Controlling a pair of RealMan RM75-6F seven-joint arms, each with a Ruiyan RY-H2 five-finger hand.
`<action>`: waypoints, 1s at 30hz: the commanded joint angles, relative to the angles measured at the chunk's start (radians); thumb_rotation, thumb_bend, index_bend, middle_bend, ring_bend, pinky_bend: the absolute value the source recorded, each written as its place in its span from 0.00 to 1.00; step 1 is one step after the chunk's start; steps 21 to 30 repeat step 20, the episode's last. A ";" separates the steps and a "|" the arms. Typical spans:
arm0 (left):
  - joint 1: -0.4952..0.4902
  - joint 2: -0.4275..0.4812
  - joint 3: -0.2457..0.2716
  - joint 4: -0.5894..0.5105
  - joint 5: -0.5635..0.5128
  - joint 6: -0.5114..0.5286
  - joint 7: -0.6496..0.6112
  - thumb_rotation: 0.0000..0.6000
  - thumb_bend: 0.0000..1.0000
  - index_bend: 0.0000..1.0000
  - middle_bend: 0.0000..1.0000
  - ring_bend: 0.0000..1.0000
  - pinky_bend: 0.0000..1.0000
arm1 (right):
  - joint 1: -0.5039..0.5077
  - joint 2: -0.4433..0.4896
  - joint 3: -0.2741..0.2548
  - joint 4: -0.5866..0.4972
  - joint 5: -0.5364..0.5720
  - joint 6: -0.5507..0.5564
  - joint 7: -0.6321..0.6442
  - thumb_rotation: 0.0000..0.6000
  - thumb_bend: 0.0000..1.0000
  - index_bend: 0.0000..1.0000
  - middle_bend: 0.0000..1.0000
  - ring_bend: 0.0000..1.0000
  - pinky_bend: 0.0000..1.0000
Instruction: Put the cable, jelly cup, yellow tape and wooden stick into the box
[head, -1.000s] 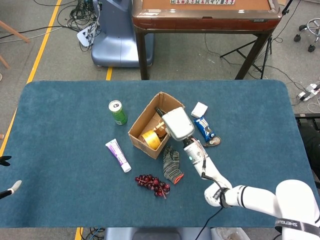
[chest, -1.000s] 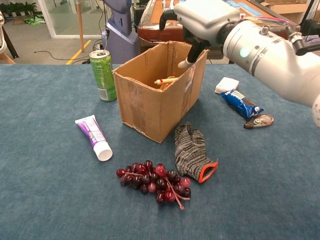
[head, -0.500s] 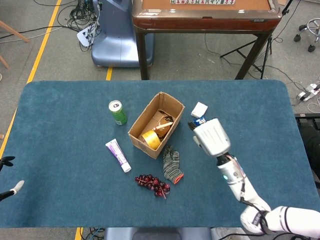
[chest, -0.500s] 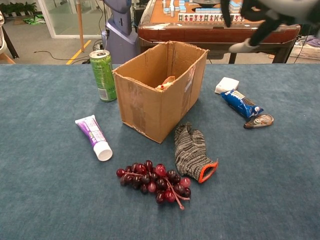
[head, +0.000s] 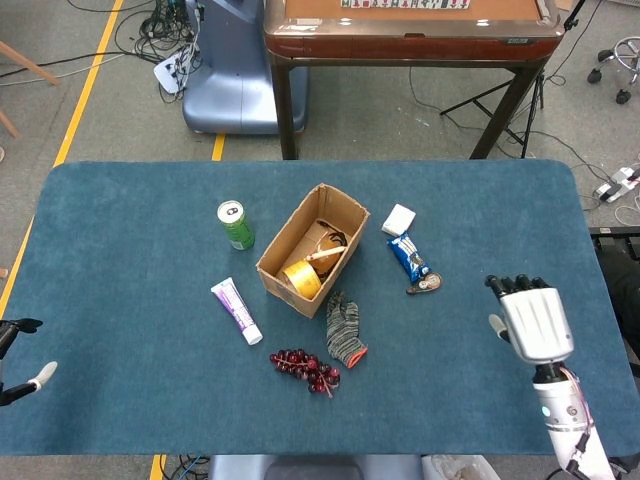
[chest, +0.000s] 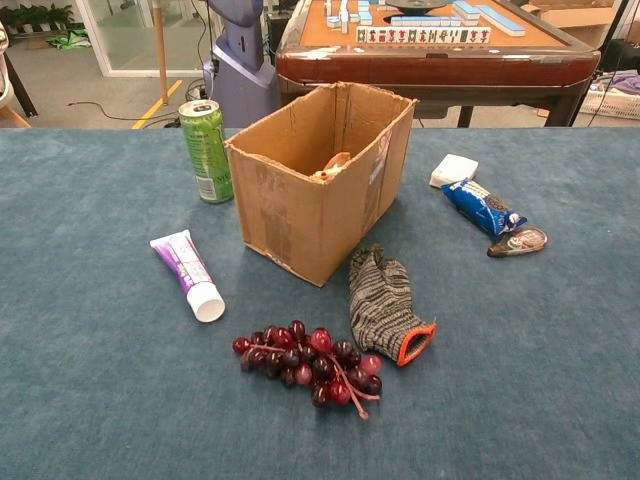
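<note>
the right hand (head: 534, 322) has pulled back from over the box (head: 300, 262) to the near right of the surface (head: 120, 240), well apart from everything; its fingers are spread and it holds nothing. the wooden stick (head: 327, 253), which a second ago was still at the box mouth under that hand, now lies inside, so that drop looks done. the stick's long axis runs left to right across the box, tipped slightly, its right end leaning toward the right wall. the yellow tape (head: 299, 277) sits in the box's near corner. cable and jelly cup cannot be made out inside; the task may be finished. the left hand (head: 15, 358) shows only at the far left edge, and it is open.
</note>
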 joint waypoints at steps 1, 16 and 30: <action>0.000 -0.006 0.000 0.014 0.012 0.009 -0.008 1.00 0.13 0.39 0.41 0.31 0.53 | -0.084 -0.018 0.000 0.010 0.060 0.061 0.044 1.00 0.08 0.15 0.36 0.31 0.32; -0.007 -0.014 -0.007 0.028 -0.006 -0.002 0.000 1.00 0.13 0.40 0.39 0.31 0.53 | -0.252 -0.009 0.005 0.130 -0.020 0.188 0.251 1.00 0.08 0.23 0.36 0.29 0.29; -0.010 -0.013 -0.009 0.028 -0.016 -0.010 -0.001 1.00 0.13 0.40 0.39 0.31 0.53 | -0.269 0.001 0.024 0.138 -0.032 0.192 0.288 1.00 0.08 0.24 0.37 0.29 0.29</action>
